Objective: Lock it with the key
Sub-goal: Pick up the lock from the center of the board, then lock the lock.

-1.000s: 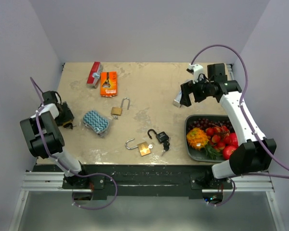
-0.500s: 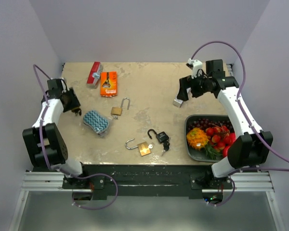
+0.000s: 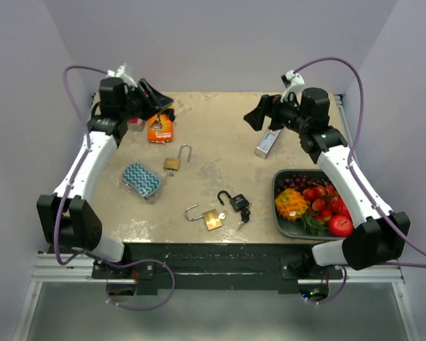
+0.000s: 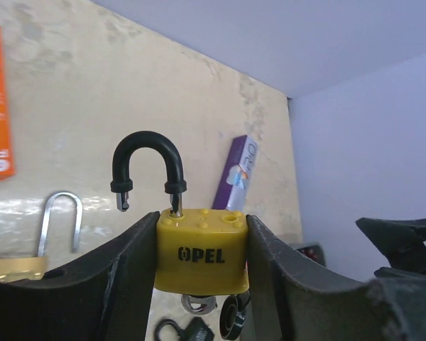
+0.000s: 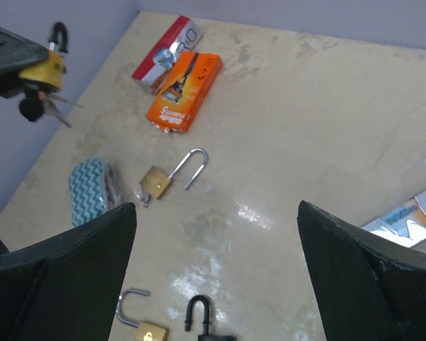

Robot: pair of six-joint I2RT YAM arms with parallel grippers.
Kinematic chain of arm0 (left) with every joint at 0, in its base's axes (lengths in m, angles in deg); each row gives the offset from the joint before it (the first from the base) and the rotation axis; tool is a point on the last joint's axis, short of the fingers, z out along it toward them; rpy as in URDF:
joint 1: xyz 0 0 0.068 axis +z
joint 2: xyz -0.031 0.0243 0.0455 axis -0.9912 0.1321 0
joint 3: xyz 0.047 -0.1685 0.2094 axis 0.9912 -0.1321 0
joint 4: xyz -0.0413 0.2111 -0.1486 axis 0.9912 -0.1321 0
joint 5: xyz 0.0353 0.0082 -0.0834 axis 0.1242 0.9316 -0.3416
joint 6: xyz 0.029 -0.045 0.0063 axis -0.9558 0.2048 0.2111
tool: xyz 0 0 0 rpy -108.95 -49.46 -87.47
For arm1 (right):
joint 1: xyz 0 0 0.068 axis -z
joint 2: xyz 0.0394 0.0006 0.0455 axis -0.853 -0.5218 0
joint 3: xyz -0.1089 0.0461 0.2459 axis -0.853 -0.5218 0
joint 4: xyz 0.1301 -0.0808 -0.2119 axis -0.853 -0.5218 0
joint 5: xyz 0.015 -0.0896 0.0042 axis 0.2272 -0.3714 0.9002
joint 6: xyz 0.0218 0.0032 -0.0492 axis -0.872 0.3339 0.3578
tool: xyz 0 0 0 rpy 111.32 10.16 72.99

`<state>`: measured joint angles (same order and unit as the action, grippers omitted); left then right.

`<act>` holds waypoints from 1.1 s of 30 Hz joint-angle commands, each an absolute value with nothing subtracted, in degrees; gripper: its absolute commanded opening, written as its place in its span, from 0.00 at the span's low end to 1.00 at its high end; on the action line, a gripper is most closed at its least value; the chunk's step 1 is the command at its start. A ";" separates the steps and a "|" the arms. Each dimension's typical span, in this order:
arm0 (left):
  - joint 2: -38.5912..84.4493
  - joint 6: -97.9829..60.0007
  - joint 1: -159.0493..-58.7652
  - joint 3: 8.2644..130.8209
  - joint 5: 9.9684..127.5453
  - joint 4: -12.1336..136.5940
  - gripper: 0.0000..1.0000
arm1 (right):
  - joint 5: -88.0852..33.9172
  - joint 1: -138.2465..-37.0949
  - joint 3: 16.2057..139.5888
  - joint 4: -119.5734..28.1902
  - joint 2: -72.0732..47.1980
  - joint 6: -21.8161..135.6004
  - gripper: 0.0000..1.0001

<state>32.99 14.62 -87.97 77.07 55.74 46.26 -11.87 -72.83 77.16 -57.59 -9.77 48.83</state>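
My left gripper (image 4: pixel 202 238) is shut on a yellow padlock (image 4: pixel 201 250) marked OPEL and holds it in the air at the back left (image 3: pixel 160 101). The padlock's black shackle (image 4: pixel 146 162) stands open, one leg out of the body. A key ring and a black-headed key (image 4: pixel 233 317) hang under the body. The right wrist view shows the same padlock (image 5: pixel 44 71) with its keys (image 5: pixel 34 107) dangling. My right gripper (image 3: pixel 254 118) is open and empty, raised over the back right of the table, its wide jaws (image 5: pixel 216 209) facing the left gripper.
On the table lie two brass padlocks (image 3: pixel 176 160) (image 3: pixel 207 217), a black padlock with keys (image 3: pixel 236 202), a teal sponge (image 3: pixel 141 179), an orange pack (image 3: pixel 160 125), a red-white pack (image 3: pixel 137 114) and a purple tube (image 3: pixel 267 143). A grey fruit tray (image 3: pixel 276 206) sits front right.
My left arm has swung up from the table's left edge to the back left, carrying the yellow padlock. My right gripper has risen and turned left.
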 commanded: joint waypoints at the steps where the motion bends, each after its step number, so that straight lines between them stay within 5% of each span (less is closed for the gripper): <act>1: 37.68 22.51 -95.14 85.51 57.24 50.46 0.00 | -19.77 -76.12 76.36 -46.77 -9.66 41.82 0.98; 11: 48.50 27.52 -106.05 97.47 66.19 45.89 0.00 | -22.60 -81.92 75.56 -42.29 -9.93 39.98 0.99; 20: 47.81 32.44 -106.67 94.85 64.29 46.85 0.00 | -24.79 -85.61 77.49 -39.74 -14.23 40.76 0.96; 33: 47.28 41.23 -106.40 92.30 59.35 51.25 0.00 | -36.12 -90.62 81.71 -37.10 -20.56 42.26 0.80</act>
